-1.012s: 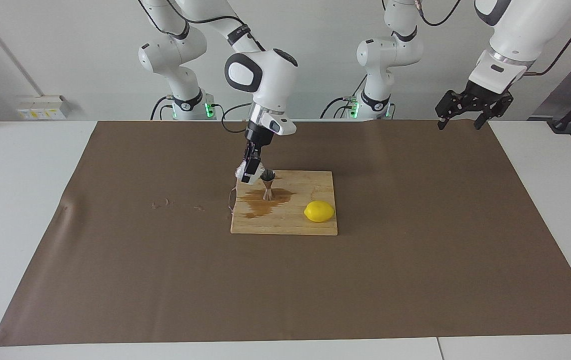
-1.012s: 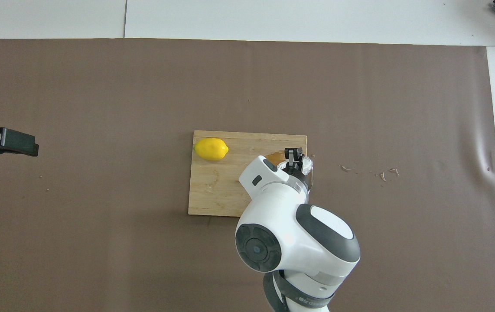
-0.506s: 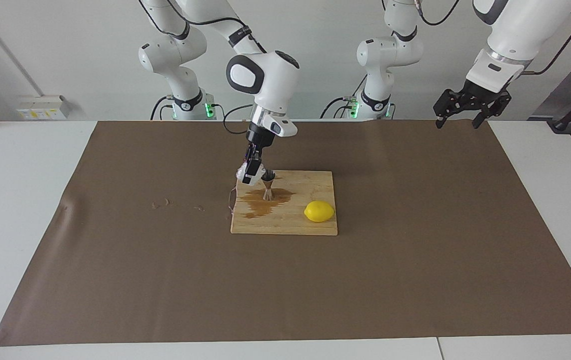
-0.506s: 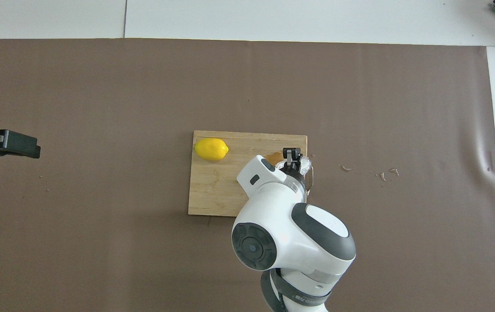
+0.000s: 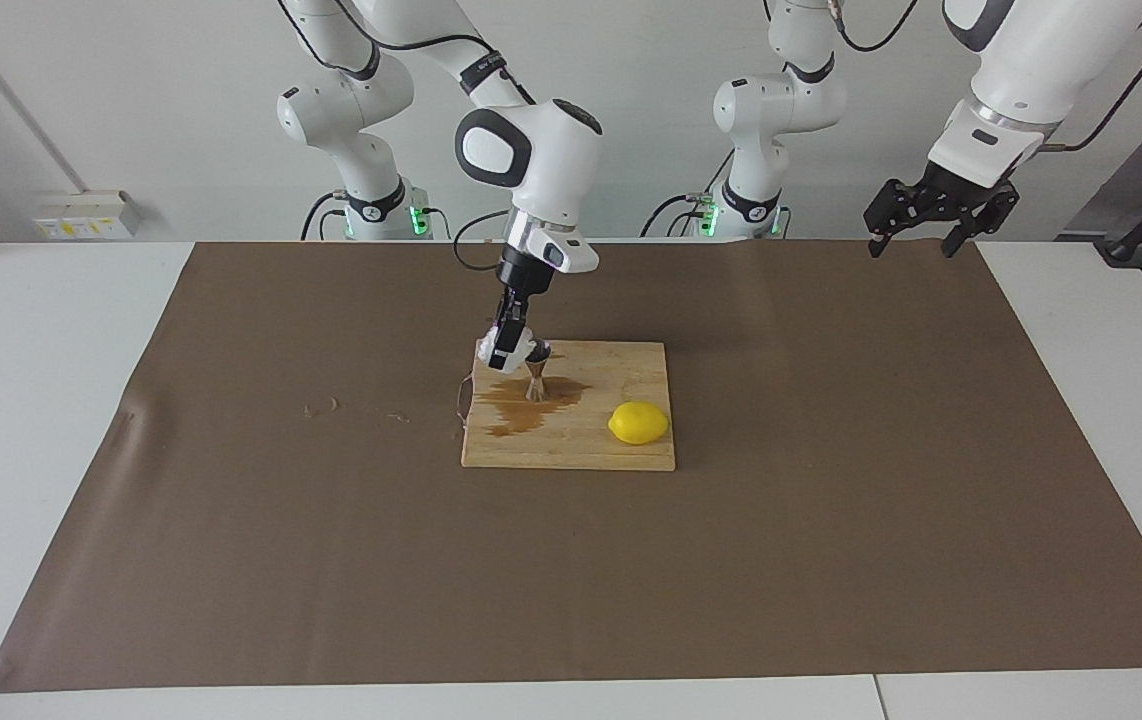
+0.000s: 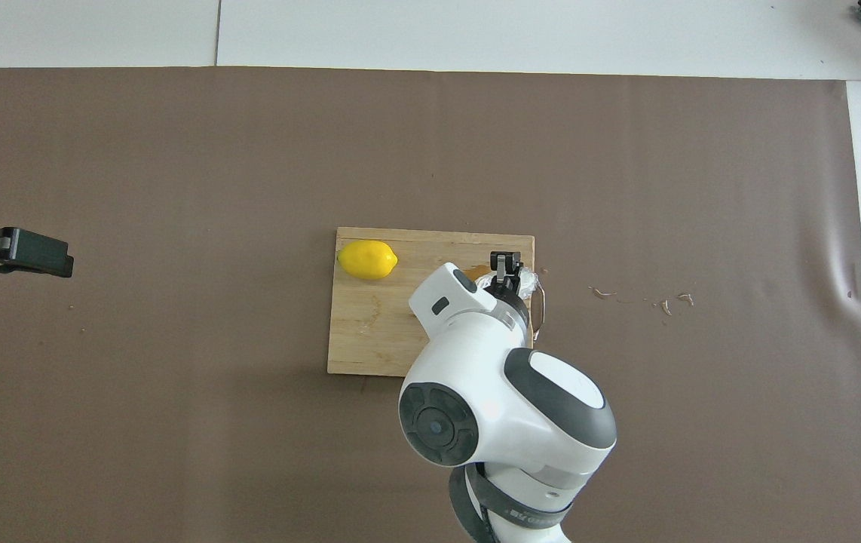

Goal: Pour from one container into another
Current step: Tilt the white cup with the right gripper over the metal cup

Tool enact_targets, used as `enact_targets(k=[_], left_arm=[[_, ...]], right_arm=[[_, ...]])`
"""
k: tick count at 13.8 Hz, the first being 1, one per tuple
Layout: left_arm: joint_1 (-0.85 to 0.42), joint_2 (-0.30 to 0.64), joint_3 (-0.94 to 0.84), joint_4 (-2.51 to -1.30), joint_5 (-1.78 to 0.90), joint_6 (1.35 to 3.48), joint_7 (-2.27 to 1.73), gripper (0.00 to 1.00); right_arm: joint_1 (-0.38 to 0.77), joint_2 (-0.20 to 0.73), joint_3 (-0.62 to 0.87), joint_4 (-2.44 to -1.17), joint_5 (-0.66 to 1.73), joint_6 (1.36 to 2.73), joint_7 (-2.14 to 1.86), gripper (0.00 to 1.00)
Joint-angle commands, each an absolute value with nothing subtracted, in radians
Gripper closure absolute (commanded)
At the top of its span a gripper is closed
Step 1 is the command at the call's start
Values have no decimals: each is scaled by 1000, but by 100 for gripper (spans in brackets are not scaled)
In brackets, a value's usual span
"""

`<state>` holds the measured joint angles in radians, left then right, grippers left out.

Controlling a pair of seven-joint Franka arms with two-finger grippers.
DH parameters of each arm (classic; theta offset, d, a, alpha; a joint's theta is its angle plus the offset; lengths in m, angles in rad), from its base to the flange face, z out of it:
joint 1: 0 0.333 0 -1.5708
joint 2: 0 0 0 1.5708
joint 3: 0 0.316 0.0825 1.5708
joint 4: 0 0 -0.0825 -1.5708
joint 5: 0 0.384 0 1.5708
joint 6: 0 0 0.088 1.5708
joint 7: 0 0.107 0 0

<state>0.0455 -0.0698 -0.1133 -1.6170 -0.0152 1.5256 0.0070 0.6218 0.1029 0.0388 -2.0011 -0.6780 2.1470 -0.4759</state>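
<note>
Facing view: right hand (image 5: 507, 345) grips the cup (image 5: 484, 349), tilted just beside the jigger (image 5: 537, 377) rim, toward the right arm's end. Jigger upright on the board (image 5: 621, 450). Left hand (image 5: 921, 220) waits, open.

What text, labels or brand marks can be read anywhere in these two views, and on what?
None can be read.
Right arm: pale lettering on the dark collar, too small to read.
Wall box: yellow stickers, print too small to read.
Cup in the right gripper, jigger, lemon, board, left gripper: no markings visible.
</note>
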Motion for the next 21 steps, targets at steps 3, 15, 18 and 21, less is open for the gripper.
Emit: enact_targets(k=[3,15,18,21], left_arm=[[57,-100,-110,-1647,-15,1517,23,0],[57,-100,-110,-1647,-15,1517,21,0],[57,-100,-110,-1647,-15,1517,23,0],[57,-100,-110,-1647,-15,1517,23,0]], right_arm=[[604,129,44,-1947,-586,2141,-465,100],[535,130,44,-1948,-370,2161,-541,100],[483,130,44,-1957,-255,2161,-627,100],[399,133,44,-1989,-117,2177,-837,100]])
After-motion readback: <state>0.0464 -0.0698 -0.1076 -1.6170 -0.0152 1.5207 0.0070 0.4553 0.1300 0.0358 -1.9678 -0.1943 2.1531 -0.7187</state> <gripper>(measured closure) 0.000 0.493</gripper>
